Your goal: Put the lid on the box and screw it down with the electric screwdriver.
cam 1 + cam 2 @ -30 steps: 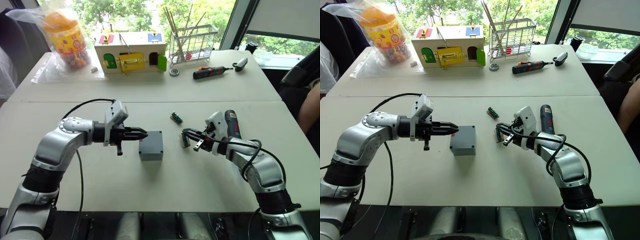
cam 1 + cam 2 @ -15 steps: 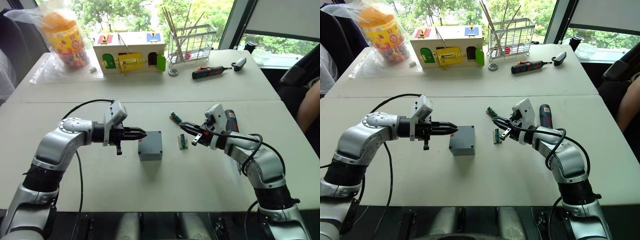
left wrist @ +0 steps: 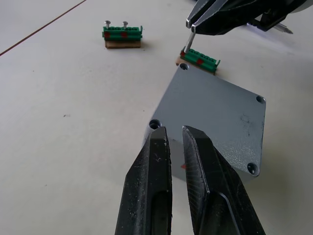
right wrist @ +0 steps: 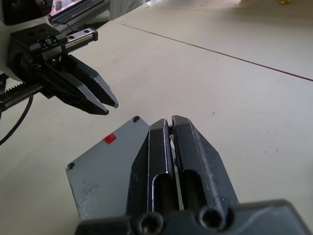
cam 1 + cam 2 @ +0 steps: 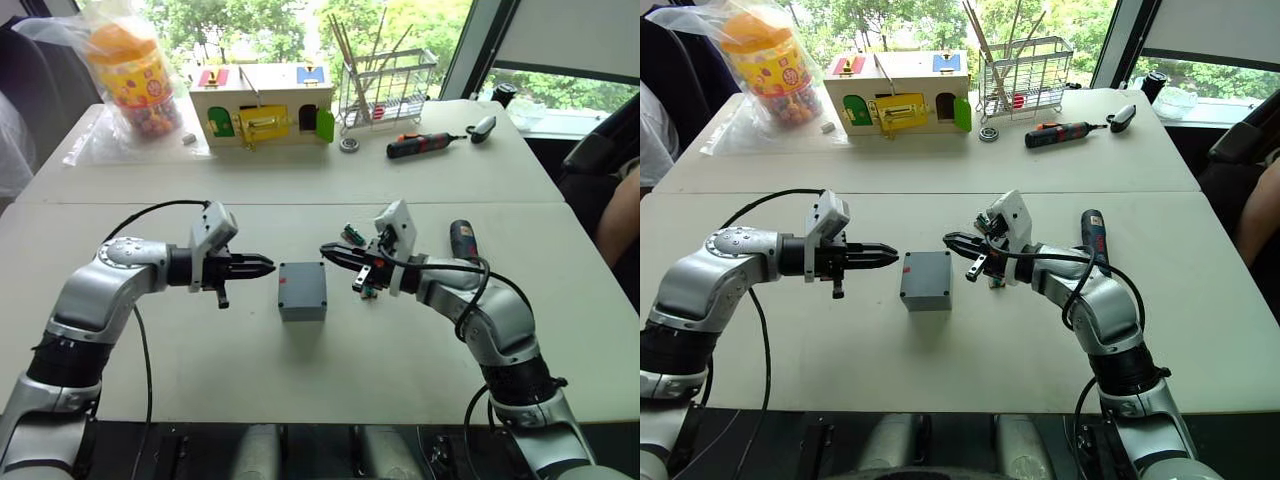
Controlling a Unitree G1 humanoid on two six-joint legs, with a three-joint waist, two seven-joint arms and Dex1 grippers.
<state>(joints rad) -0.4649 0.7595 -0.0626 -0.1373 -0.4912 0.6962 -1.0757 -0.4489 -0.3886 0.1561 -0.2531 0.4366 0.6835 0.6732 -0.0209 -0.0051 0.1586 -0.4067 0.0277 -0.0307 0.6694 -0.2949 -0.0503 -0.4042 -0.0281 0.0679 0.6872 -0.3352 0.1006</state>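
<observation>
The lid (image 3: 215, 122) is already seated on the box (image 5: 302, 291), mid-worktop (image 5: 300, 380) between the two hands. A screw (image 3: 188, 41) is pinched in the right hand (image 5: 327, 250), fingers pressed together on it, held just above the box's corner nearest that hand. The left hand (image 5: 268, 266) is nearly pressed together, a slim gap left between the fingers, and nothing is held; it hovers just beside the box's opposite side, not touching.

Step in hand, as judged: a screw is being brought to a corner hole (image 3: 184, 66). To do it well, the screw should be kept upright and lined up over the hole before it is lowered, and released only once the tip is seated. The box is light and could be shoved, so it is best steadied by the left hand. The driver (image 5: 463, 241) lies unused on the worktop beyond the right arm, well apart from the box.

Two green screw holders (image 3: 122, 35) (image 3: 201, 56) sit near the box, one just beside it, with screws left in the far one.

Against the earlier frames: the right hand has been swung from over the holders towards the box. The left hand has been drawn back slightly from the box side. The box is unmoved.
</observation>
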